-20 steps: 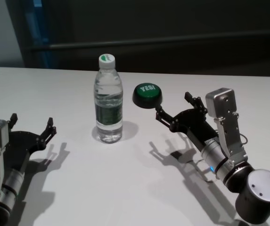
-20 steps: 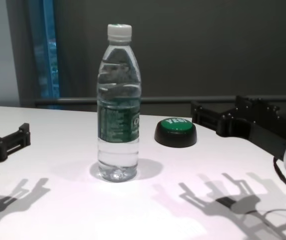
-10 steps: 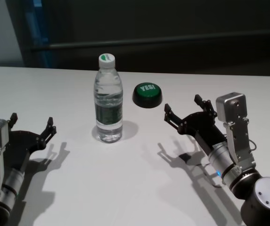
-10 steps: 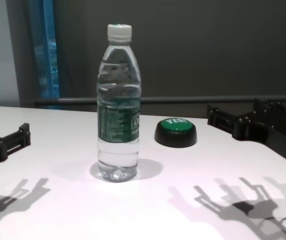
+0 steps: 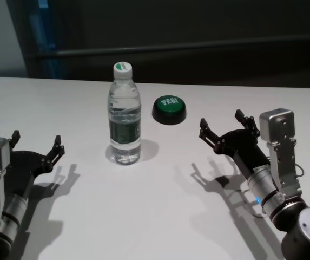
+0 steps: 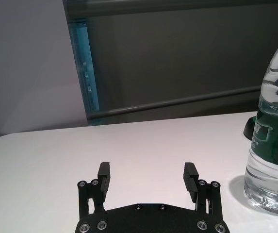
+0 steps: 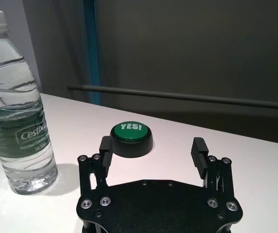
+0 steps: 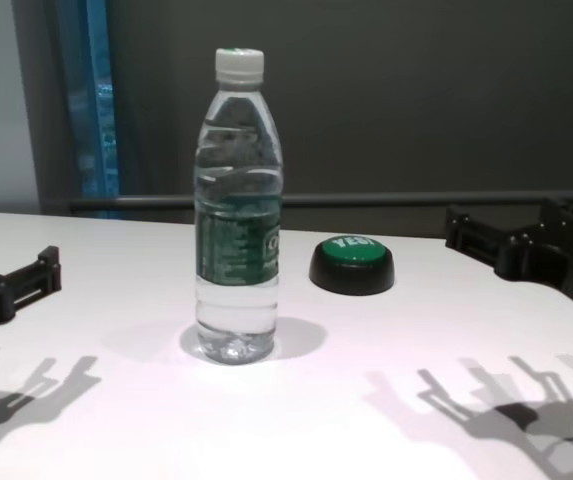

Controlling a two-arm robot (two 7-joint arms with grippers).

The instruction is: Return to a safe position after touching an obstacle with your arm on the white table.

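In the chest view the right end effector (image 8: 526, 245) is cut off at the frame's right edge and the left end effector (image 8: 11, 285) at the left edge, so little of either shows there. The left wrist view crops the bottle (image 6: 274, 141) at the shoulder and leaves only a dark sliver of the button (image 6: 249, 130) behind it. The bottle's label text is too small to read from the head camera.

The bottle (image 5: 125, 116) is clear plastic with a white cap (image 5: 122, 69), green on top, and a dark green label band around its middle. It stands upright on the desk (image 5: 144, 216) — long axis vertical, cap up — in the middle, with the button (image 5: 169, 109) near it on the right and a little farther back, not touching.

The right end effector (image 5: 228, 130) hangs above the desk's right side, fingers (image 7: 106, 150) spread apart and empty, pointing toward the button — well apart from the bottle. The left end effector (image 5: 35, 145) sits low over the near left of the desk, its fingers (image 6: 104, 177) likewise apart and holding nothing.
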